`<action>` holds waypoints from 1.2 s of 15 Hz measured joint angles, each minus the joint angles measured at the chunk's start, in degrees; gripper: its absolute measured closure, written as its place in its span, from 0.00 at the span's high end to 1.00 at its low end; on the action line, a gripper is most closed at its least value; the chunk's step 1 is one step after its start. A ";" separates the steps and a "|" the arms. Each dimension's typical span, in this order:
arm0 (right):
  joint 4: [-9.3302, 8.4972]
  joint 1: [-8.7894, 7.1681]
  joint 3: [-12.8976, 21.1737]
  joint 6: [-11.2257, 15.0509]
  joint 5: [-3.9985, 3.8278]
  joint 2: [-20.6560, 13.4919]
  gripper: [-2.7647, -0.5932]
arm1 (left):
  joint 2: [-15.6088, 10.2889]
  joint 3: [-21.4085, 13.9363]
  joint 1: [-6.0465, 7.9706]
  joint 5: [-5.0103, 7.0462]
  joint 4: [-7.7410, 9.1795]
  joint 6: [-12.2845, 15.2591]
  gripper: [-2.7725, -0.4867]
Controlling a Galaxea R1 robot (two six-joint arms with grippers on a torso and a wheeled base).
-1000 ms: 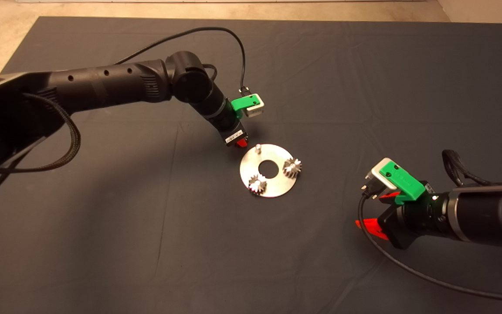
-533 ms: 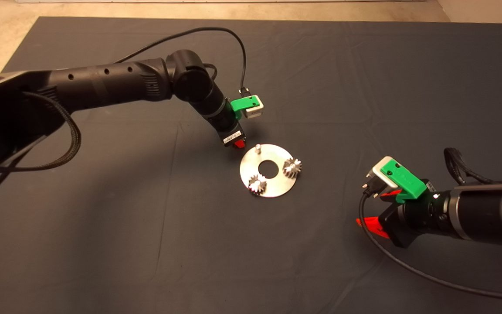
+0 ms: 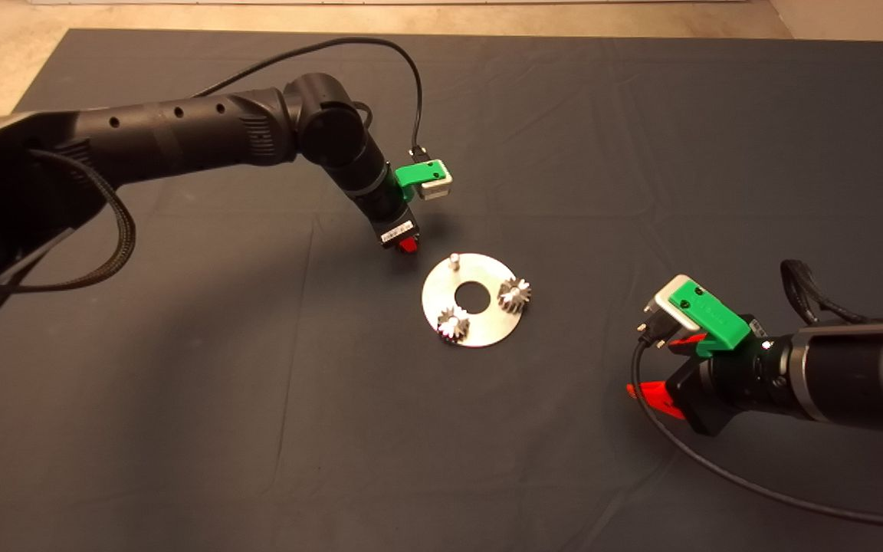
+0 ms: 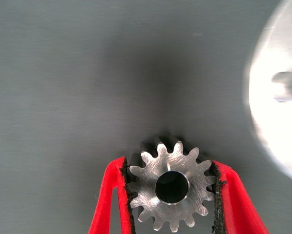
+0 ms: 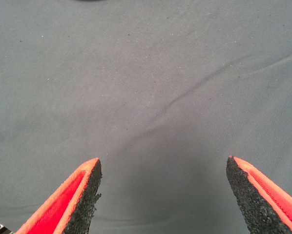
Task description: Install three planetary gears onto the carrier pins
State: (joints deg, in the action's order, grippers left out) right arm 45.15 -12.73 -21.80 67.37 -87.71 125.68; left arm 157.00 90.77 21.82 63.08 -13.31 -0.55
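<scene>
Head view, nearest edge first: the right gripper (image 3: pixel 652 399) waits at about four o'clock on the mat (image 3: pixel 181 422), well apart from the work. Its wrist view shows the two red fingers (image 5: pixel 73 204) spread wide with only bare mat between them, nothing held.

Further in, near the mat's middle, lies the flat round silver disc (image 3: pixel 480 326) with its centre hole. Two planetary gears are already seated on it: one (image 3: pixel 453 323) at about seven o'clock on the disc, the other (image 3: pixel 514 294) at about three o'clock. The third of the carrier pins (image 3: pixel 454 259) stands bare and upright at about eleven o'clock on the disc.

Just beyond that bare pin, off the disc at its ten o'clock side, is the left gripper (image 3: pixel 408 246), its black arm reaching in from nine o'clock. Its wrist view shows the fingers (image 4: pixel 109 204) closed part-way onto the third gear (image 4: pixel 171 187), their black pads pressing the teeth on opposite sides, the gear's flat face and centre hole turned to the camera. In that same view the disc's edge (image 4: pixel 273 126) and the bare pin (image 4: pixel 288 85) show off to one side, apart from the held gear.
</scene>
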 joint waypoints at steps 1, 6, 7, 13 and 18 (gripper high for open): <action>-0.01 0.00 0.00 0.00 0.01 0.00 0.60 | 0.01 0.00 0.41 0.07 1.48 0.00 0.05; -0.01 -0.02 0.00 -0.02 0.00 0.00 0.60 | 0.47 0.00 2.86 0.09 4.21 -0.02 0.05; -0.01 -0.02 0.00 -0.02 0.00 0.00 0.60 | 0.47 0.00 3.09 0.07 4.50 -0.02 0.05; -0.12 0.00 0.00 -0.02 0.01 0.02 0.60 | 0.55 -0.12 4.41 0.42 7.47 0.09 0.05; -0.49 -0.02 0.00 -0.02 0.01 0.02 0.60 | 0.94 -2.83 4.56 0.37 7.77 2.05 0.05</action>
State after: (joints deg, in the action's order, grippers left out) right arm 44.66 -12.75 -21.80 67.34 -87.70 125.71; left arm 157.94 87.95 26.38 63.45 -5.53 1.50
